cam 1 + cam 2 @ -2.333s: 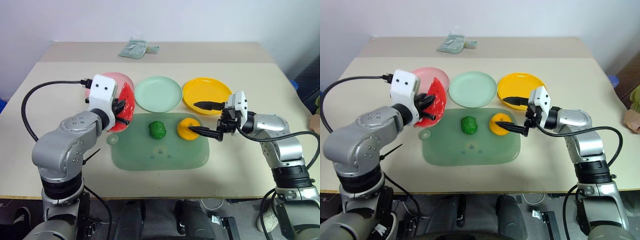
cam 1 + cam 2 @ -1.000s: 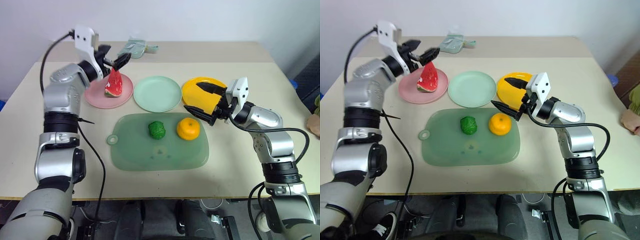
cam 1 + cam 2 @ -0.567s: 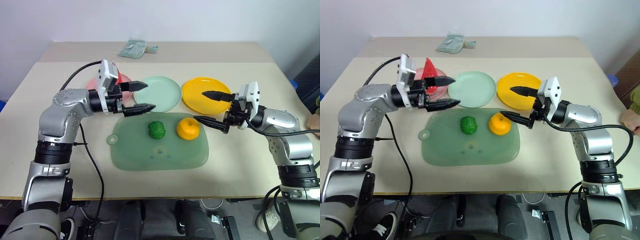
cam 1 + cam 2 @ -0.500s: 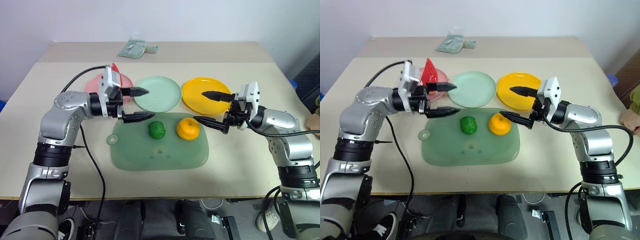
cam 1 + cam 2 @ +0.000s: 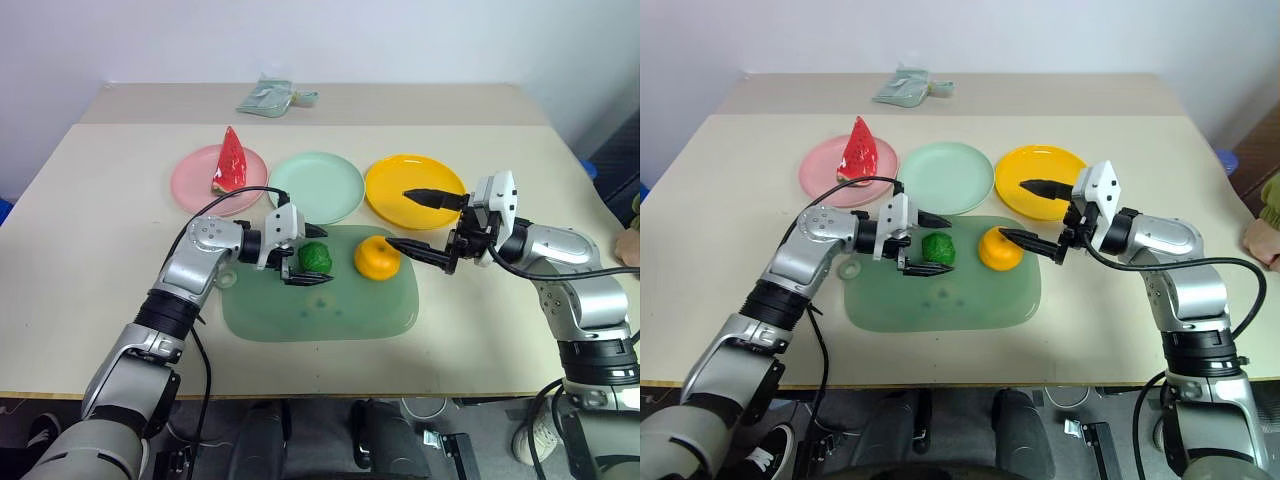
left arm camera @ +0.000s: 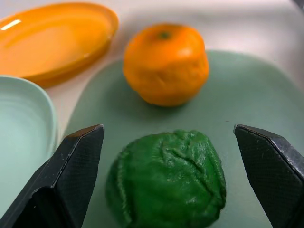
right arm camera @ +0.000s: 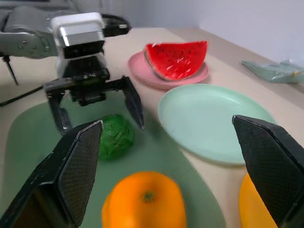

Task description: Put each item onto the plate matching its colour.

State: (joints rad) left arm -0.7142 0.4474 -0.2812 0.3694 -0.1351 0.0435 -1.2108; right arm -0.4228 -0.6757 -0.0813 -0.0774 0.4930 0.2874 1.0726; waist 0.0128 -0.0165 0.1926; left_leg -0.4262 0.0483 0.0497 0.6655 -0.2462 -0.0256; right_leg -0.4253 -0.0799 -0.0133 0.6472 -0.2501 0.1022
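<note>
The red watermelon wedge (image 5: 228, 162) stands on the pink plate (image 5: 200, 188). The mint green plate (image 5: 316, 186) and the yellow-orange plate (image 5: 412, 185) hold nothing. The dark-green ball (image 5: 315, 257) and the orange (image 5: 377, 257) lie on the pale-green mat (image 5: 320, 300). My left gripper (image 5: 311, 256) is open and low over the mat, one finger on each side of the ball (image 6: 166, 178), with gaps on both sides. My right gripper (image 5: 397, 218) is open, hovering just right of the orange above the edge of the yellow-orange plate.
A small crumpled greenish bag (image 5: 270, 97) lies on the far table. A person's hand (image 5: 630, 245) shows at the right edge. Bare tabletop lies in front of the mat and to both sides.
My left arm has come down and rightward from the pink plate to the mat, and its open fingers now flank the green ball. The watermelon, earlier held in my left gripper, now rests on the pink plate. The right arm has barely moved.
</note>
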